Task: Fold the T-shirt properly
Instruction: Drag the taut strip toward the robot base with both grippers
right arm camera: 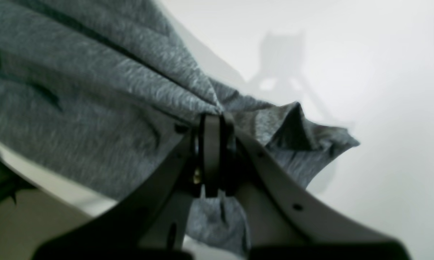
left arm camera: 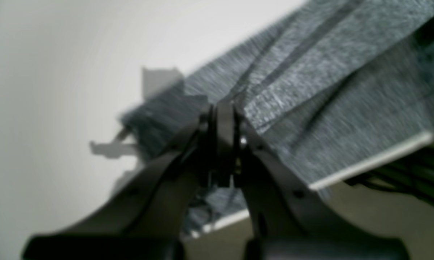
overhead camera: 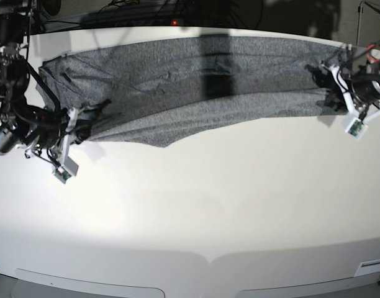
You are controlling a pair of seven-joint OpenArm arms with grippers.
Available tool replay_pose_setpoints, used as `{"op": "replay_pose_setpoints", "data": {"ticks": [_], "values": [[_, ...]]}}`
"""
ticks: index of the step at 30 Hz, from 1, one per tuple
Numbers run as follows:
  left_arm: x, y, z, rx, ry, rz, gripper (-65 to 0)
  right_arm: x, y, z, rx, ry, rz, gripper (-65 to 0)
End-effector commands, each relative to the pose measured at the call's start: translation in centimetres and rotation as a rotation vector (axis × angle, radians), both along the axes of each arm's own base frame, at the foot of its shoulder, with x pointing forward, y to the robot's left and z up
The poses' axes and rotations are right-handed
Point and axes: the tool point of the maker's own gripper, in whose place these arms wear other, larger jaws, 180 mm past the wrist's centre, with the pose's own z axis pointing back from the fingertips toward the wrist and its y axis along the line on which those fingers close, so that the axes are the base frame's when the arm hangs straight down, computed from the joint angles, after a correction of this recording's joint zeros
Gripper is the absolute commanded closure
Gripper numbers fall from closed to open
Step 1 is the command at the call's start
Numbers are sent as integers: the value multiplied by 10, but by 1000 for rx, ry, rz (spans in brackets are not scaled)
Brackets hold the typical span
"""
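The charcoal-grey T-shirt (overhead camera: 196,87) is stretched in a long band across the far side of the white table (overhead camera: 196,211), between my two arms. My right gripper (overhead camera: 83,121) at the left of the base view is shut on a bunched corner of the T-shirt (right arm camera: 94,108); its jaws pinch the cloth at the right gripper (right arm camera: 213,119). At the right of the base view my left gripper (overhead camera: 323,77) is shut on the other end, and the wrist view shows the left gripper (left arm camera: 222,108) clamping a fold of the T-shirt (left arm camera: 329,90). The cloth's near edge sags toward the middle.
Dark cables and gear (overhead camera: 128,9) lie behind the table's far edge. The table edge (left arm camera: 368,162) runs just under the cloth in the left wrist view. Bare white table spreads in front of the shirt.
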Motion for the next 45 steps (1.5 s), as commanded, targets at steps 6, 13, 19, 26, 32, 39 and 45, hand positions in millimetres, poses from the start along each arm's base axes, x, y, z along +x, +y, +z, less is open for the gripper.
{"op": "replay_pose_setpoints", "data": {"ticks": [6,13,19,26,32,39,45], "values": [[-21,2,-7,7,43,-4,0,-19,-15,16,-51,-38,-7,0],[-35,2,-14,7,81,-5,0,-53,-36,15,-82,-14,-69,0],[-39,2,-16,6,85,-4,0,-76,-38,7,-96,32,-72,0],[-2,15,1,107,-104,-13,0,-80,-36,4,-85,37,-71,0],[53,15,41,103,-280,-6,0,-80,-36,4,-85,37,-71,0],[80,19,65,129,-336,8,0,-80,-36,4,-84,37,-71,0],[48,12,36,77,-194,3,0,-81,-29,5,-47,42,-61,0]]}}
